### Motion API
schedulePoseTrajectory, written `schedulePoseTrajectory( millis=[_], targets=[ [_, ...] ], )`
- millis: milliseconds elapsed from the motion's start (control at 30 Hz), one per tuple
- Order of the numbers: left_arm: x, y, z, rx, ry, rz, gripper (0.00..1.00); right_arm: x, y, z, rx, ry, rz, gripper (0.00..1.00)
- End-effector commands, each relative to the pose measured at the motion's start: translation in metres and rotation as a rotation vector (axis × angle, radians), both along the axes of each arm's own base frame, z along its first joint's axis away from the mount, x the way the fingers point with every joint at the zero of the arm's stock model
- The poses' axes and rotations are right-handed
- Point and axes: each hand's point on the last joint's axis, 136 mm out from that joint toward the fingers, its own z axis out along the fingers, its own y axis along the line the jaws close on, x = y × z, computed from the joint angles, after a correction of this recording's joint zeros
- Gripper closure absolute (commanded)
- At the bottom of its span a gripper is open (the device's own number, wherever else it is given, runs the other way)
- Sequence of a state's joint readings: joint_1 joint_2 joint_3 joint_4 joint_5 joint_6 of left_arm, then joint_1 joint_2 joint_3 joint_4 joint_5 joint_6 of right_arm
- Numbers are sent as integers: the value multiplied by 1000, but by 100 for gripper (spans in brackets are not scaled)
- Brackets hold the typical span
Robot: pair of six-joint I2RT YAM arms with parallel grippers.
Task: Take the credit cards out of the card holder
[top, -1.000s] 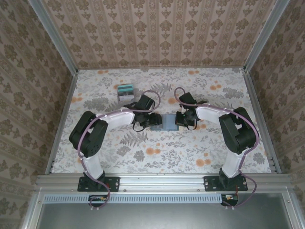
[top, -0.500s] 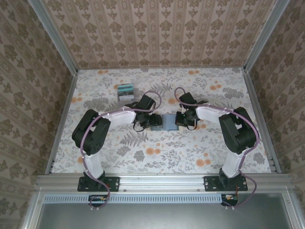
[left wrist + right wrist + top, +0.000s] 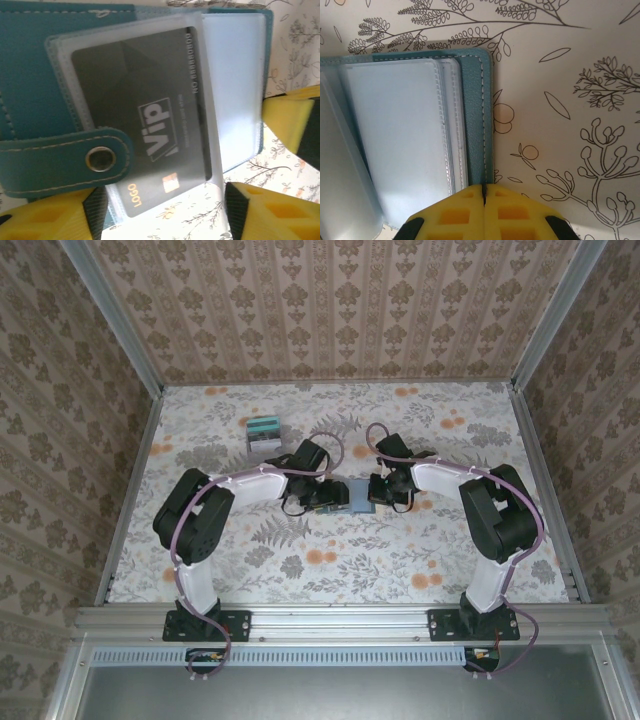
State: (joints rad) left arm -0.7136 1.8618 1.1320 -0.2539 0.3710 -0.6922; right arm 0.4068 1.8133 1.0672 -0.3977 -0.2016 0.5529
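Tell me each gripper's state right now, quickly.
Left gripper: open, fingers straddling the card holder, holding nothing.
Right gripper: closed on the card holder's edge.

Counter [image 3: 420, 550] covered in a pale floral print of leaves and orange blossoms. Lying directly on it: a teal card holder [image 3: 358, 496] near the centre, opened flat with its clear sleeves upward, and a small grey rectangle with a green band [image 3: 264, 434], well apart toward the far left.

A floral-patterned table [image 3: 330, 560] sits enclosed by tan damask wallpapered walls [image 3: 330, 305].
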Motion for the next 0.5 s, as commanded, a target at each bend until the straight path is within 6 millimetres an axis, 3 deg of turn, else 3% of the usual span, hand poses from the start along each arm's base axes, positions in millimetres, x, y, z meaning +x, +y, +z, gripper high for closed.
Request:
schedulePoseTrajectory(
  millis=[0,233,467],
  targets=[
    [2,-20,22,-70,-50,-60,30,-10,2,-15,1,49,3,100],
    [2,-26,36,-63,-76,-97,25,-11,1,-16,-2,56,2,100],
    [2,-26,44,-39,-104,-118,9,-8,2,-15,-1,54,2,100]
  ],
)
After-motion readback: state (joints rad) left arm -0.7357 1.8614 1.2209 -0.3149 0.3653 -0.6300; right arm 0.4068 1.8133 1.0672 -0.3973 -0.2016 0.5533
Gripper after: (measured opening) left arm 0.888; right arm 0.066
